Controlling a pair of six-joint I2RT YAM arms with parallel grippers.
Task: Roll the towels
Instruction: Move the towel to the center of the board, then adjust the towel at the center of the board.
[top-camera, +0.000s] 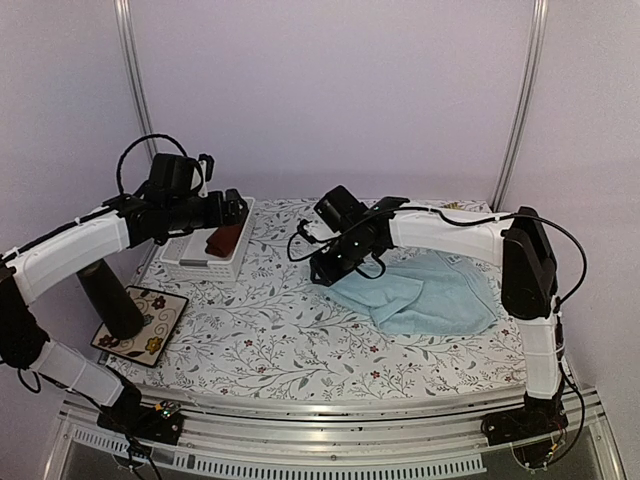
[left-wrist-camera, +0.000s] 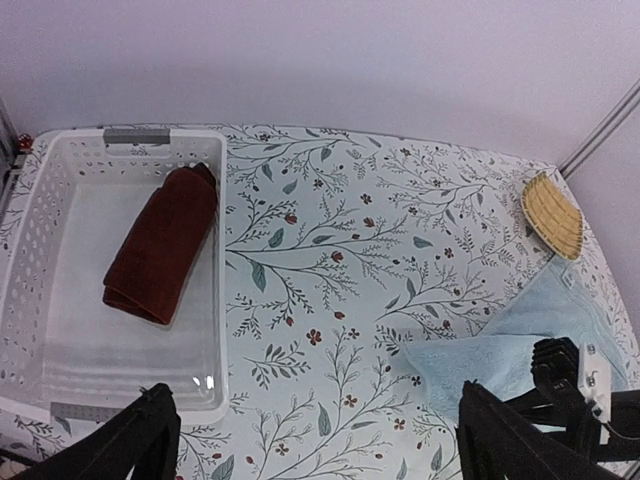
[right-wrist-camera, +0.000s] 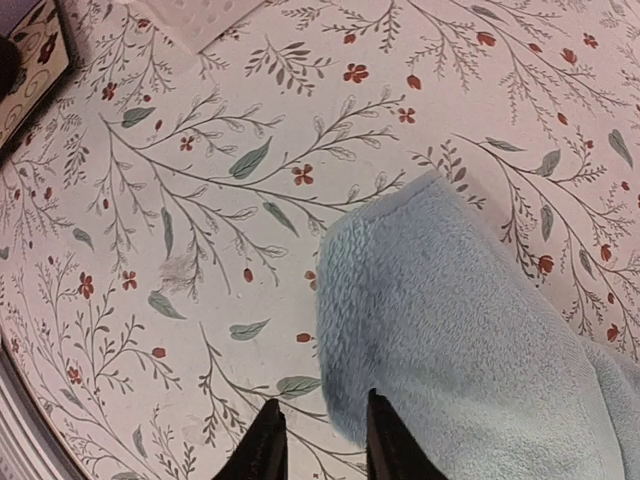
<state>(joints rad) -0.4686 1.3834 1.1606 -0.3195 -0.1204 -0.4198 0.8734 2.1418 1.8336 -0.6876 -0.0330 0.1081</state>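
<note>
Two thin fingers of the right gripper (right-wrist-camera: 322, 408) are seen a little apart. The near edge of the light blue towel (right-wrist-camera: 470, 330) lies right at the small gap, but that edge is not nipped. Well to the right of the white basket (left-wrist-camera: 30, 230), this towel is spread loose, folded over but not yet rolled. If the jaws are shut just off the edge, only air may be caught, or the flowery tablecloth (right-wrist-camera: 200, 200) may be pinched along with it. If the fold is pushed crooked, a lumpy roll may be made. The left gripper (left-wrist-camera: 315, 400) is held wide open and empty above the basket's near side. The rust-red towel (left-wrist-camera: 160, 245) is lying bundled inside the basket.
</note>
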